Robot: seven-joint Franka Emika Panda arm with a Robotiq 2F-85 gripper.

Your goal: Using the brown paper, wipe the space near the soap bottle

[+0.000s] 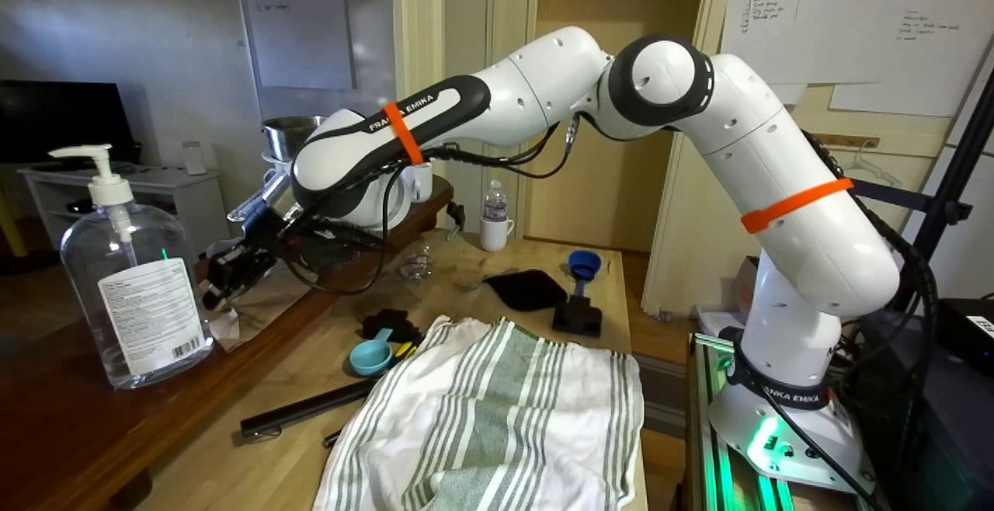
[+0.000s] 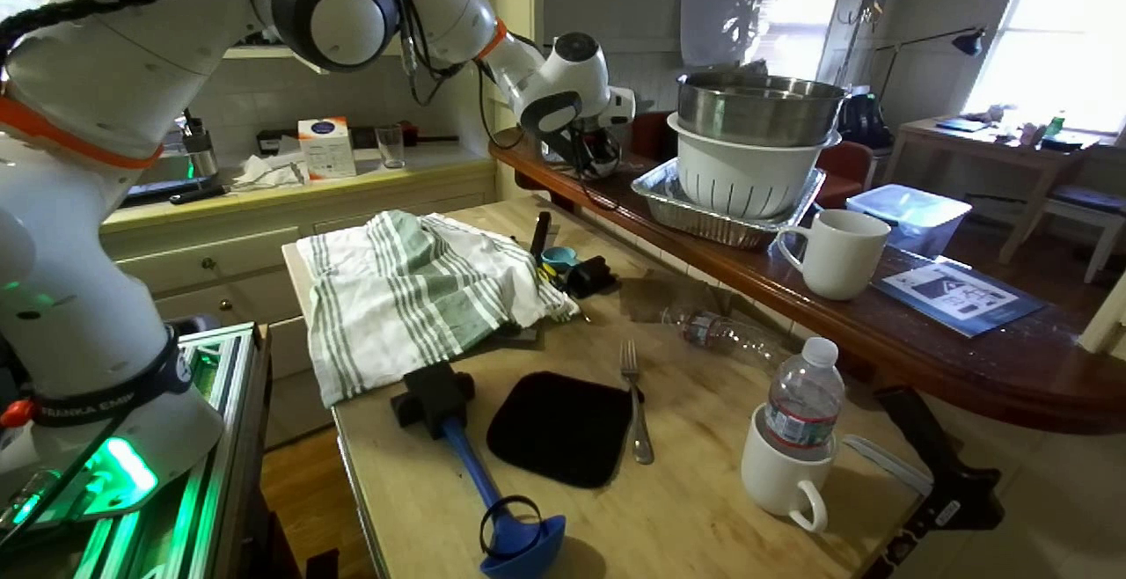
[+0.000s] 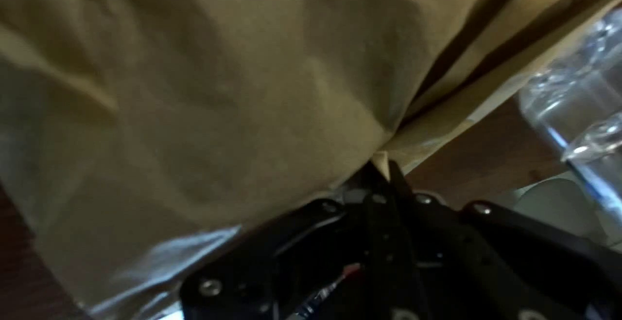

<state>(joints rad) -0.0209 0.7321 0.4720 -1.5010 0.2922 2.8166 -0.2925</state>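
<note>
The brown paper (image 3: 218, 91) spreads over the upper and left of the wrist view, above the dark wooden ledge (image 1: 62, 418); how much of it touches wood, I cannot tell. Robotiq gripper (image 3: 383, 169) at lower centre there: fingers pinched together on a fold, a small corner showing at the tips. In an exterior view the soap bottle (image 1: 136, 293), clear with a pump top, stands upright at frame left, paper and gripper just to its right. Contact with it unclear.

Main risk, to my eye: that bottle. Tall, near the ledge's edge; a sweep toward frame left could topple it, perhaps onto the pale wooden table (image 1: 210, 449) below. Next: only a fold is gripped, so a hard drag may tear the paper or pull it loose, leaving bare fingertips scraping wood. Third: an overlong stroke away from the bottle might bump the foil tray (image 2: 712, 225), with white colander (image 2: 743, 172) and steel bowl (image 2: 761, 113) stacked in it.

Pose, in an exterior view: Franka Panda arm (image 1: 536, 84) arches up from lower right, forearm sloping down toward frame left, wrist low over the ledge, gripper canted down-left. Well extended; I judge little reach to spare.
</note>
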